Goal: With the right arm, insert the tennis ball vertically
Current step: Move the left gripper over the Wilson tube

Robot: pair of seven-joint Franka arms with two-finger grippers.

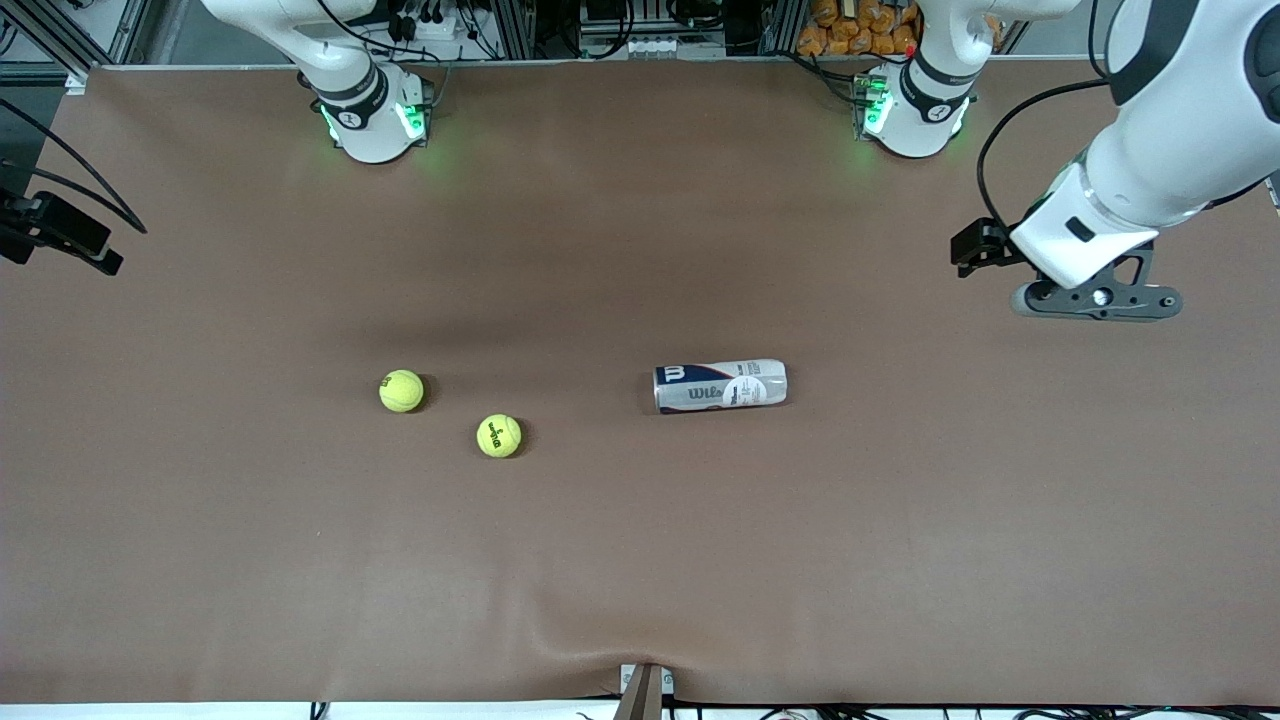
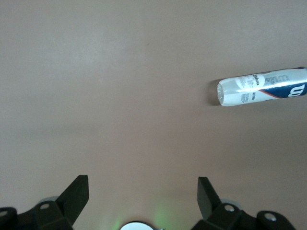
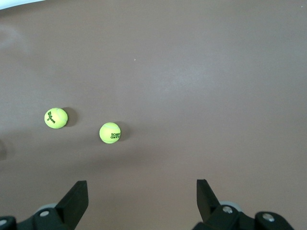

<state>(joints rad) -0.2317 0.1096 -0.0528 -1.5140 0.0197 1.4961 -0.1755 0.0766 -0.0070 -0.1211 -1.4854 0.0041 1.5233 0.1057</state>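
Two yellow-green tennis balls lie on the brown table. One ball point(image 1: 401, 391) point(image 3: 110, 132) lies toward the right arm's end; the other ball point(image 1: 499, 436) point(image 3: 56, 118) is a little nearer the front camera, beside it. A white and blue ball can point(image 1: 720, 386) point(image 2: 263, 87) lies on its side near the middle of the table. My right gripper point(image 3: 141, 192) hangs open and empty above bare table, apart from both balls. My left gripper point(image 2: 143, 190) point(image 1: 1095, 298), also open and empty, moves high over the left arm's end of the table.
Both arm bases point(image 1: 372, 118) point(image 1: 912, 112) stand along the table's back edge. My black right gripper with cables point(image 1: 60, 235) juts in at the right arm's end. A small mount point(image 1: 645, 688) sits at the table's front edge.
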